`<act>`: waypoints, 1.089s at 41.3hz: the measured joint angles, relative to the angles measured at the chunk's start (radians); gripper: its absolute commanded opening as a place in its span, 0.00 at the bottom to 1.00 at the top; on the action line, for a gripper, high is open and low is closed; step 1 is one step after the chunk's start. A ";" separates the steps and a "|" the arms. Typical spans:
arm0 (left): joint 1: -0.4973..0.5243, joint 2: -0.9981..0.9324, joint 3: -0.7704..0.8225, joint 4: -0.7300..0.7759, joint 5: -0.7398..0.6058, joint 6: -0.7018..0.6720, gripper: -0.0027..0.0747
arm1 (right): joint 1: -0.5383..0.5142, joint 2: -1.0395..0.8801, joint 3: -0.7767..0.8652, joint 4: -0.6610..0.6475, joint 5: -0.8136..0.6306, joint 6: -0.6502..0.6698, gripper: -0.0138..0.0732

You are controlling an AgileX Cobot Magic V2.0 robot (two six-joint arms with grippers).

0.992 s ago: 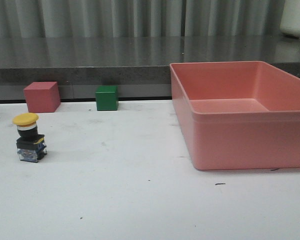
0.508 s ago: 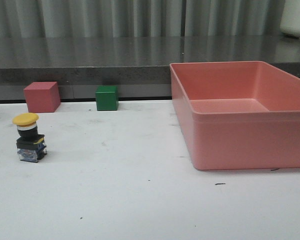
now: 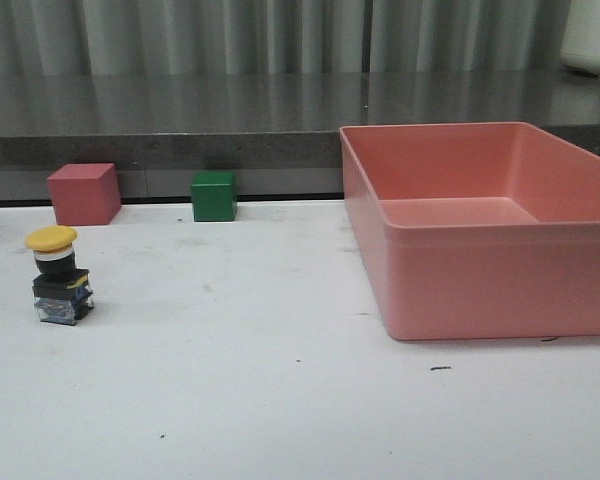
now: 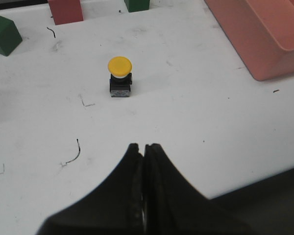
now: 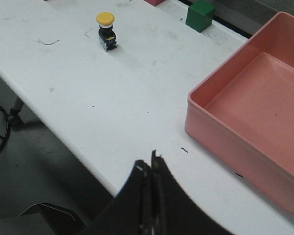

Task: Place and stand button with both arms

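Note:
The button (image 3: 58, 275), with a yellow mushroom cap, black neck and black-blue base, stands upright on the white table at the left. It also shows in the left wrist view (image 4: 120, 77) and the right wrist view (image 5: 106, 31). My left gripper (image 4: 143, 147) is shut and empty, held back near the table's front edge, well short of the button. My right gripper (image 5: 149, 161) is shut and empty, over the front edge of the table, far from the button. Neither arm shows in the front view.
A large pink bin (image 3: 480, 225) stands at the right. A pink cube (image 3: 83, 193) and a green cube (image 3: 214, 195) sit at the back of the table. Another green block (image 4: 2, 33) lies at the far left.

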 measured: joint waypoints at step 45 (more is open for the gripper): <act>0.319 -0.505 0.822 -0.044 -0.968 0.000 0.01 | 0.000 0.000 0.000 0.000 0.000 0.000 0.08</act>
